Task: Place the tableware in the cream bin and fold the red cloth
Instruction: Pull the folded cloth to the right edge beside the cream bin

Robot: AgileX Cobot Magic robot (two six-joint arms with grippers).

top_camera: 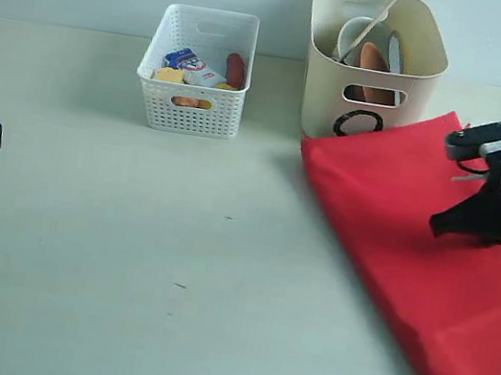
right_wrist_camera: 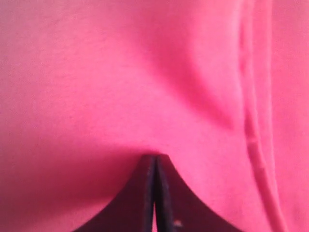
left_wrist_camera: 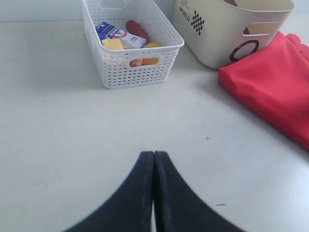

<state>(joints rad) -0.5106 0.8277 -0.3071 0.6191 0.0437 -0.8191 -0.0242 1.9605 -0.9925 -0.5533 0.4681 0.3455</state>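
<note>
Folding stage: right gripper [right_wrist_camera: 155,157], jaws together, over the large bright-red fabric cloth [top_camera: 390,222] at three o'clock; left gripper [left_wrist_camera: 153,154] jaws together, empty. Next: lift away.

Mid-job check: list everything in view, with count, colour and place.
table: one, pale, under everything
cream bin: one, cream, far side, right of centre
white basket: one, white, far side, left of the bin
food: several; blue-white carton, red sausage, yellow pieces; in the basket
tableware: pale bowl, brown plate, grey knife, pale stick; in the bin
red cloth: one, red, table's right, before the bin
left gripper: one, black, fingers shut, above bare table
right gripper: one, black, fingers shut, at the cloth
</note>
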